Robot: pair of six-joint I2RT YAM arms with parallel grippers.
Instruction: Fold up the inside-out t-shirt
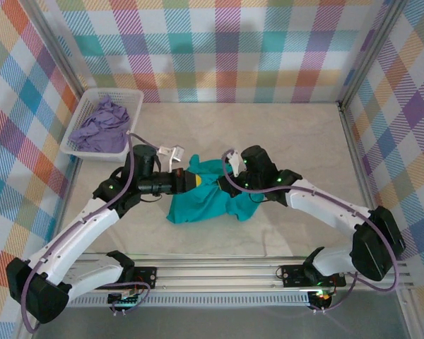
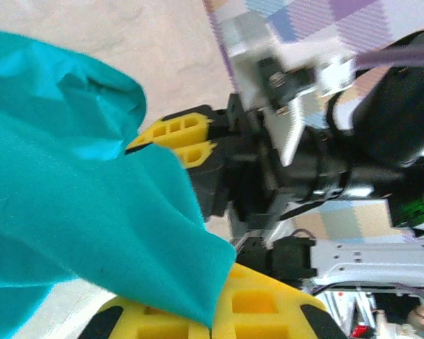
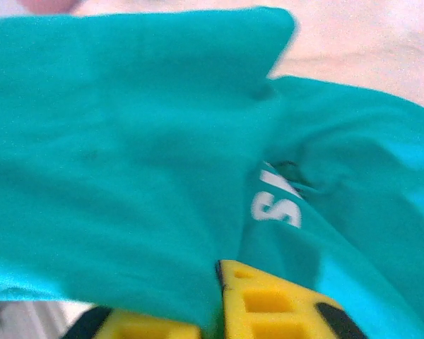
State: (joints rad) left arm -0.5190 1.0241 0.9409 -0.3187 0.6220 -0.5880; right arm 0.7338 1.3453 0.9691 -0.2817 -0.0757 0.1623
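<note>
The left gripper [image 1: 191,181] is pressed together, pinching an edge of the teal-green cotton t-shirt [image 1: 206,201]. The shirt lies crumpled on the pale surface [image 1: 304,141], between and under both grippers. The right gripper [image 2: 155,140] faces the left one, tips just beside it. Its yellow fingers [image 2: 187,127] are close together at a fabric fold; whether they actually grip it, I cannot tell.

Top external looks steeply down from the near edge over the whole table [image 1: 268,134]; both wrist views sit very close on the teal t-shirt [image 1: 205,201], common to all 3.
</note>
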